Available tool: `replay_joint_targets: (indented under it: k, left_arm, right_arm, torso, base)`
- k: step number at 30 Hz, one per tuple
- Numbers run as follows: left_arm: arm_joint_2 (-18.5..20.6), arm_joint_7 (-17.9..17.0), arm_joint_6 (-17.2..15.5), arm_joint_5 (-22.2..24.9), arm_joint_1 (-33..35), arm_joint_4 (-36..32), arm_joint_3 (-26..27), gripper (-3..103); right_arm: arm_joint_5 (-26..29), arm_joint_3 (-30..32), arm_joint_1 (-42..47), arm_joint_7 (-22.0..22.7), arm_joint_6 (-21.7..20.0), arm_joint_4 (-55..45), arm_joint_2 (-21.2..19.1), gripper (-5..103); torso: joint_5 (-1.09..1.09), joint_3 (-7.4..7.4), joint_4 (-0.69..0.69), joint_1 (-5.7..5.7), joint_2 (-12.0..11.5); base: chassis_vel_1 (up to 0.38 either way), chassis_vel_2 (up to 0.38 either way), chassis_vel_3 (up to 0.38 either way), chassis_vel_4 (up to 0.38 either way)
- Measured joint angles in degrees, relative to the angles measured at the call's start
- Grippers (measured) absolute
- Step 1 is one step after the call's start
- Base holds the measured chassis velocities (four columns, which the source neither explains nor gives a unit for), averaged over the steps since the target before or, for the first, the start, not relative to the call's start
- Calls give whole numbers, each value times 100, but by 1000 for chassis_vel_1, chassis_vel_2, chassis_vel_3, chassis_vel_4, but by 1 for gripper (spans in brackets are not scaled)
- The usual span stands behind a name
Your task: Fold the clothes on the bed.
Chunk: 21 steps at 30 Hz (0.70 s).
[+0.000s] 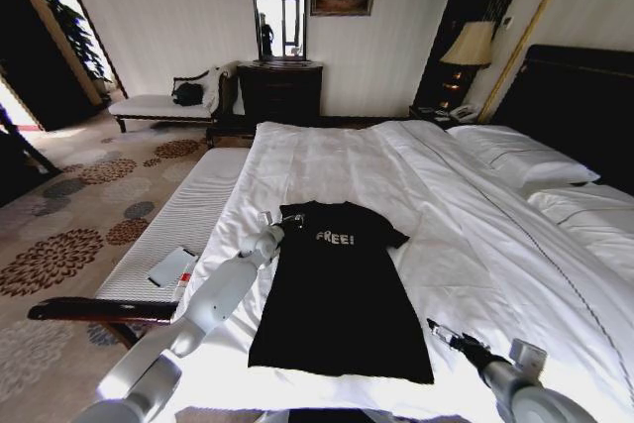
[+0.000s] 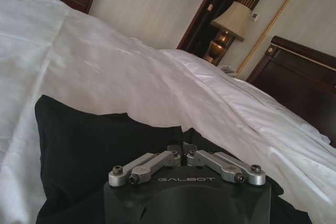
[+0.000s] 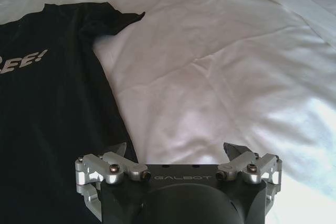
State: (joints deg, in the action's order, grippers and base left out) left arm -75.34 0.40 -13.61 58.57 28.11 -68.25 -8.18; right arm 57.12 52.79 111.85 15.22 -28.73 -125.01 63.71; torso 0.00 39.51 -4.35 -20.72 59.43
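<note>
On the large white-duveted bed (image 1: 466,245) the black soft-fabric T-shirt (image 1: 337,294) lies flat. My left tool (image 1: 280,218) is clenched at its shoulder; my right tool (image 1: 436,329) hovers released beside the hem. A thin pinch could slip, or snag the duvet.

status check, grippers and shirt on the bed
Left gripper shut at the T-shirt's left sleeve. Right gripper open, by the hem's right corner. Shirt flat on the bed, only its left sleeve folded in. Nothing in the way.
</note>
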Motion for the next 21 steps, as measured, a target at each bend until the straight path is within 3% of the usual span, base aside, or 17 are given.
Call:
replay_joint_targets:
  k: [12,14,17,21]
  left_arm:
    - [154,0,-14,-75,267,-53,36,0]
    - [117,0,-14,-110,320,-67,74,11]
    - [31,0,-14,-148,330,-6,114,16]
    - [-140,0,-13,-185,304,122,166,32]
  right_arm:
    - [-29,-34,12,-49,55,26,32,100]
    - [-34,-49,12,-48,55,3,55,100]
    - [-38,-54,16,-48,55,-17,86,100]
    - [-54,-73,22,-47,55,-49,140,100]
  torso:
    - [0,0,3,0,0]
    - [0,0,2,0,0]
    - [0,0,2,0,0]
    - [-1,0,0,0,0]
  base:
    - [0,0,0,0]
    - [0,0,0,0]
    - [0,0,0,0]
    - [0,0,0,0]
